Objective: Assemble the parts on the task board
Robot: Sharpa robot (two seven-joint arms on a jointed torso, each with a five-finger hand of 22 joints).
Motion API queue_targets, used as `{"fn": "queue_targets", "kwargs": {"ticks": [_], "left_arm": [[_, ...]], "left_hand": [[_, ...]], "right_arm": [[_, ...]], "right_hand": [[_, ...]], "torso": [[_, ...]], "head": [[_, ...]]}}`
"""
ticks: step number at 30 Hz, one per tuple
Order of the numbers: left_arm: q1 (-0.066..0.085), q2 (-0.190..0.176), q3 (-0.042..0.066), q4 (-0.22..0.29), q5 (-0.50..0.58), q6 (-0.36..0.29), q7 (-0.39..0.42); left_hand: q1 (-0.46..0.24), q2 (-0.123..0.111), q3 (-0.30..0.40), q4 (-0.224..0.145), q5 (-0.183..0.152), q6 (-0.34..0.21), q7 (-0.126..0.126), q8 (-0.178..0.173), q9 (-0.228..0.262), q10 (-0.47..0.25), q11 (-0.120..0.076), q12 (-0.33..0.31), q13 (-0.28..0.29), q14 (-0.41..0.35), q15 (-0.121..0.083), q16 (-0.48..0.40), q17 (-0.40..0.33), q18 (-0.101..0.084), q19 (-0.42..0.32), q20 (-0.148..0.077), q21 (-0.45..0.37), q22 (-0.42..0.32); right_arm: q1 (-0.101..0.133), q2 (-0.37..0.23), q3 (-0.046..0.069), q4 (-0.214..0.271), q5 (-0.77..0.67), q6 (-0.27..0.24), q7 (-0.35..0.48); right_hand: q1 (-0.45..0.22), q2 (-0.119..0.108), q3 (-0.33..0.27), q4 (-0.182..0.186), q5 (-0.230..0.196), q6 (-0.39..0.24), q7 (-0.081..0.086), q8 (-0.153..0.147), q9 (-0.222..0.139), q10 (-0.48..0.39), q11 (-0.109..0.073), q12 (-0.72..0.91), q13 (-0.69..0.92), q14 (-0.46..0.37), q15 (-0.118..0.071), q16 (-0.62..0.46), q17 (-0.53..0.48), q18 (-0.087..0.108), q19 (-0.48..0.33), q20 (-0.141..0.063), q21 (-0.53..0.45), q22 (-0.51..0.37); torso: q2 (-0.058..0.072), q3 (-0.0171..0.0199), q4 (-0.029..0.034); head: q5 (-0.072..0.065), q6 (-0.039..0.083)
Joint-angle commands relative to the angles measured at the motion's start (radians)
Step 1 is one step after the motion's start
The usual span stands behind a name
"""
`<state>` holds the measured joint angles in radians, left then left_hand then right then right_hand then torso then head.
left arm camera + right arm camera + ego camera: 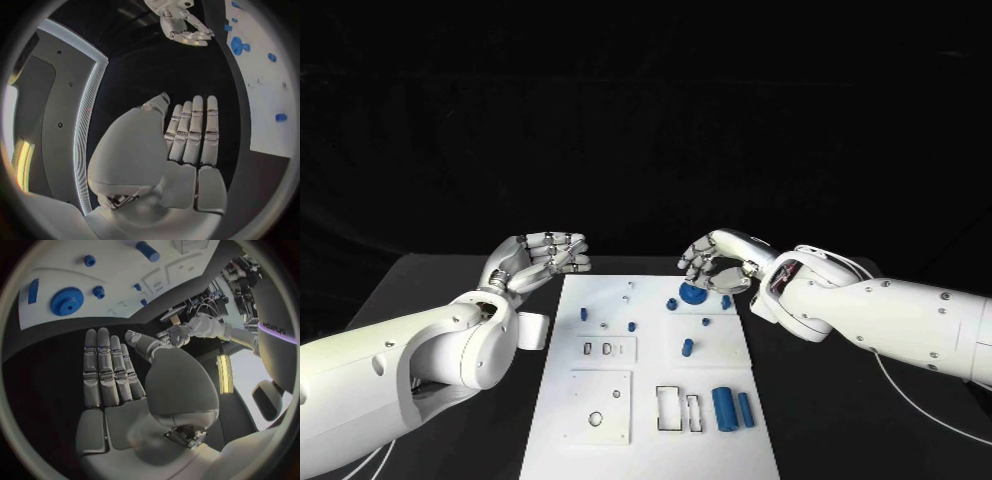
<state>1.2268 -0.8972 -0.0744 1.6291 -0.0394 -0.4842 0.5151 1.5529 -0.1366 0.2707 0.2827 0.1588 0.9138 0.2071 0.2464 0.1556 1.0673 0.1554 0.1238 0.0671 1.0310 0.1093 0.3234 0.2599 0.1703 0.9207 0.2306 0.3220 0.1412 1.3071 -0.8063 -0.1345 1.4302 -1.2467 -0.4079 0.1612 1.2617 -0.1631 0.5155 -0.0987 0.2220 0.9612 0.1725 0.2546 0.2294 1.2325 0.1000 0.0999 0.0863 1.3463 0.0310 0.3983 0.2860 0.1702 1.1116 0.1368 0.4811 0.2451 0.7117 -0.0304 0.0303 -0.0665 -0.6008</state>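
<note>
The white task board lies in the middle of the black table. A blue gear sits near its far right corner, also seen as a toothed disc in the right wrist view. My right hand hovers just above and beyond the gear, fingers bent and holding nothing. My left hand floats off the board's far left corner, fingers loosely bent and empty. Small blue pegs dot the board, and two blue cylinders lie near its right edge.
Rectangular recesses and a white inset plate with a hole mark the board's near half. Black table surface lies on both sides of the board. The left wrist view shows the right hand and the gear.
</note>
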Motion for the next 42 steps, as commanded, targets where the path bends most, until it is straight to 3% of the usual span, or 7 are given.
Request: {"fn": "queue_targets", "kwargs": {"ticks": [1, 6, 9, 12, 25, 40, 42], "left_arm": [[0.005, -0.011, 0.003, 0.03, -0.024, 0.044, -0.006], [0.016, -0.03, 0.007, 0.067, -0.023, 0.051, -0.012], [0.023, -0.037, 0.008, 0.08, -0.023, 0.054, -0.015], [0.028, -0.041, 0.009, 0.088, -0.022, 0.056, -0.018], [0.037, -0.045, 0.009, 0.091, -0.022, 0.057, -0.024], [0.04, -0.05, 0.009, 0.09, -0.021, 0.059, -0.032], [0.04, -0.05, 0.009, 0.089, -0.021, 0.061, -0.034]], "left_hand": [[-0.003, -0.017, 0.01, -0.001, -0.006, 0.002, 0.001, 0.002, 0.001, 0.007, 0.0, -0.014, -0.002, -0.002, 0.003, -0.001, 0.006, 0.014, 0.016, -0.006, 0.014, 0.005], [-0.009, -0.024, 0.016, -0.003, -0.007, 0.0, 0.001, -0.001, 0.0, 0.007, 0.002, -0.028, -0.001, -0.015, 0.004, -0.006, 0.014, 0.013, 0.038, -0.013, 0.037, 0.016], [-0.012, -0.027, 0.017, -0.003, -0.007, 0.0, 0.002, -0.002, 0.0, 0.008, 0.003, -0.032, -0.001, -0.016, 0.004, -0.006, 0.018, 0.013, 0.044, -0.015, 0.046, 0.02], [-0.014, -0.028, 0.017, -0.003, -0.007, -0.001, 0.003, -0.003, 0.0, 0.008, 0.003, -0.034, -0.001, -0.017, 0.004, -0.006, 0.02, 0.012, 0.047, -0.016, 0.05, 0.022], [-0.019, -0.029, 0.017, -0.002, -0.007, -0.002, 0.004, -0.004, 0.0, 0.008, 0.004, -0.037, -0.001, -0.017, 0.004, -0.006, 0.023, 0.012, 0.051, -0.018, 0.057, 0.025], [-0.021, -0.029, 0.018, -0.001, -0.007, -0.003, 0.006, -0.005, 0.0, 0.007, 0.005, -0.04, -0.001, -0.017, 0.004, -0.006, 0.025, 0.012, 0.053, -0.019, 0.06, 0.027], [-0.021, -0.029, 0.018, -0.001, -0.007, -0.003, 0.006, -0.005, 0.0, 0.007, 0.005, -0.04, -0.001, -0.017, 0.004, -0.006, 0.025, 0.012, 0.053, -0.019, 0.06, 0.027]], "right_arm": [[0.003, 0.005, 0.0, 0.01, -0.261, 0.072, -0.127], [0.006, 0.016, 0.001, 0.016, -0.353, 0.085, -0.173], [0.006, 0.023, 0.001, 0.017, -0.381, 0.094, -0.188], [0.007, 0.03, 0.001, 0.017, -0.4, 0.101, -0.199], [0.007, 0.052, 0.001, 0.006, -0.443, 0.138, -0.226], [0.004, 0.069, 0.001, -0.011, -0.463, 0.15, -0.24], [0.003, 0.069, 0.001, -0.011, -0.467, 0.148, -0.244]], "right_hand": [[-0.021, -0.032, -0.007, 0.018, 0.036, 0.003, -0.007, -0.006, 0.005, 0.02, -0.016, -0.026, 0.013, 0.136, -0.036, 0.158, 0.127, 0.009, 0.104, -0.043, 0.141, 0.084], [-0.034, -0.057, 0.012, 0.042, 0.023, -0.009, -0.001, -0.017, 0.012, -0.01, -0.011, -0.034, 0.023, 0.142, -0.032, 0.33, 0.271, -0.004, 0.136, -0.043, 0.282, 0.223], [-0.035, -0.061, 0.018, 0.056, 0.011, -0.012, 0.004, -0.02, 0.017, -0.049, -0.006, -0.034, 0.025, 0.164, -0.028, 0.565, 0.511, -0.043, 0.213, -0.037, 0.507, 0.502], [-0.033, -0.069, 0.012, 0.066, -0.003, -0.013, 0.006, -0.022, 0.022, -0.078, 0.003, -0.033, 0.029, 0.152, -0.015, 0.678, 0.622, -0.054, 0.226, -0.036, 0.604, 0.622], [-0.014, -0.068, -0.004, 0.09, -0.014, -0.012, 0.006, -0.027, 0.036, -0.102, 0.008, -0.031, 0.05, 0.142, -0.011, 0.842, 0.78, -0.079, 0.246, -0.017, 0.771, 0.838], [0.003, -0.05, 0.031, 0.099, -0.018, 0.014, -0.004, -0.015, 0.049, -0.074, 0.0, -0.026, 0.062, 0.151, -0.015, 0.905, 0.845, -0.097, 0.281, -0.019, 0.857, 0.957], [0.015, -0.039, 0.054, 0.097, -0.041, 0.023, -0.009, -0.009, 0.054, -0.06, -0.004, -0.023, 0.066, 0.154, -0.019, 0.921, 0.862, -0.102, 0.293, -0.021, 0.881, 0.992]], "torso": [[0.03, -0.0058, 0.0079], [0.049, -0.0103, 0.0146], [0.059, -0.0121, 0.0174], [0.067, -0.0143, 0.0213], [0.081, -0.0233, 0.0313], [0.095, -0.0259, 0.0398], [0.096, -0.0263, 0.0403]], "head": [[-0.008, 0.001], [-0.013, 0.004], [-0.015, 0.005], [-0.018, 0.005], [-0.029, 0.005], [-0.033, 0.003], [-0.035, 0.003]]}}
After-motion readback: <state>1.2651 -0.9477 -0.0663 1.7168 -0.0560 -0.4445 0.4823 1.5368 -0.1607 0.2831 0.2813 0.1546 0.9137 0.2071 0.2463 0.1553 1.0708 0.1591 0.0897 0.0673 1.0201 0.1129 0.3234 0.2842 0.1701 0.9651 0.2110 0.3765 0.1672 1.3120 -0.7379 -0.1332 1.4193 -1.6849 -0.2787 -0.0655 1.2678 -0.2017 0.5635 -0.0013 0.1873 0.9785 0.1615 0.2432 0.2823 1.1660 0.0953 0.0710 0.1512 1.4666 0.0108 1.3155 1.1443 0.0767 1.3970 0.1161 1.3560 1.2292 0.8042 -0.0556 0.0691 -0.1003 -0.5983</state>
